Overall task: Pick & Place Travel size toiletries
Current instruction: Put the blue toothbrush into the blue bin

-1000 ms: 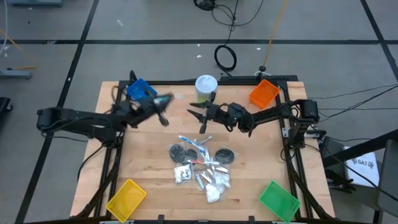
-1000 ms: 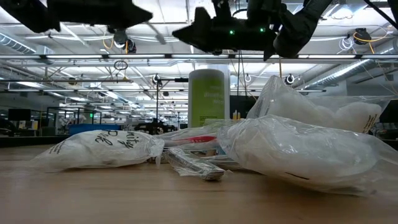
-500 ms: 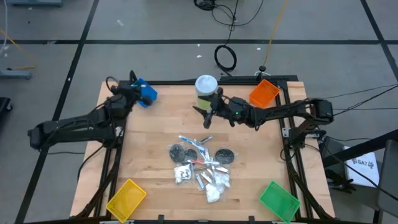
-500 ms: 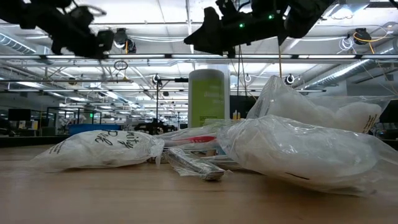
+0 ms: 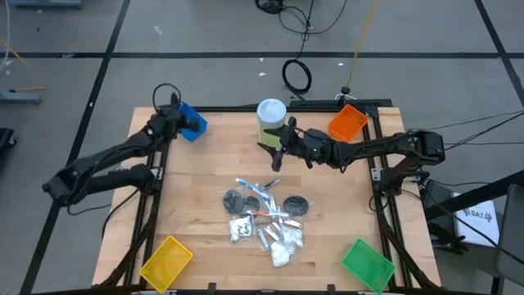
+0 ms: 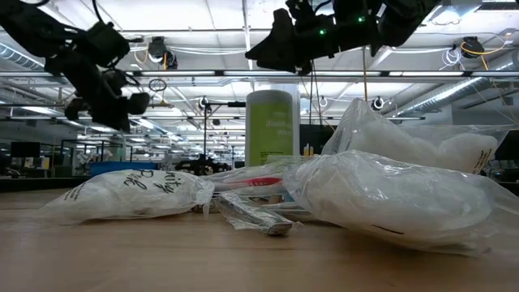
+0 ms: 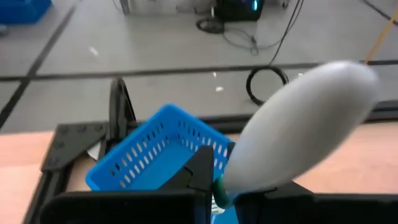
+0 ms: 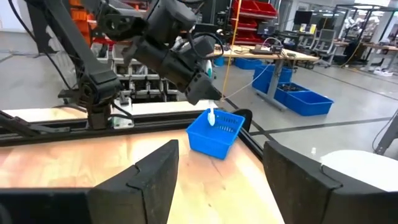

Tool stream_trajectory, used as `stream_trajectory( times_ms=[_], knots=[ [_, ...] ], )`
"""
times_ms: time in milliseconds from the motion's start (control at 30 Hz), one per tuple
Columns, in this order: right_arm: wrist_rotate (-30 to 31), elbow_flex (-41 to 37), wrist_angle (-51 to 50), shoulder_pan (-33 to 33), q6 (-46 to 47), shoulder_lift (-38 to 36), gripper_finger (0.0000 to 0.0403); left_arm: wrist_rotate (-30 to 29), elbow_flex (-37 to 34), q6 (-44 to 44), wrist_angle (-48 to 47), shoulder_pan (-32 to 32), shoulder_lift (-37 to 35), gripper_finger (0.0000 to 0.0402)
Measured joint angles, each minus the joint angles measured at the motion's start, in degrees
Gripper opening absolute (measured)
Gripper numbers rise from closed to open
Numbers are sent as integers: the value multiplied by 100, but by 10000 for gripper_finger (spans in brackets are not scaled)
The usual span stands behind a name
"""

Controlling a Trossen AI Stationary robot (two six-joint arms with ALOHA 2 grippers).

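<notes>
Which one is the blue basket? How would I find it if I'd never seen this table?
Look at the wooden table and go to its far left corner. The blue basket sits there, under the left pincer. It's the only blue one; the other corner baskets are orange, yellow and green.

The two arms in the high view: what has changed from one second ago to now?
The left tool carried a white toothbrush outward to the blue bin at the far-left corner, and holds it there above the bin. The right tool drew back toward the green canister and opened wider, holding nothing. The toiletries pile and all bins did not move.
</notes>
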Motion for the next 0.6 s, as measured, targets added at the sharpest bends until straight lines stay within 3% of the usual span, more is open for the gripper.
stream_trajectory(
  times_ms=[167,267,600],
  knots=[
    [0,0,-131,0,-2,0,223,254,0,-16,1,165,156,46],
    [-2,0,-295,0,-4,2,223,385,0,45,5,220,135,72],
    [-4,0,-521,6,9,2,226,402,0,105,99,219,129,242]
  ],
)
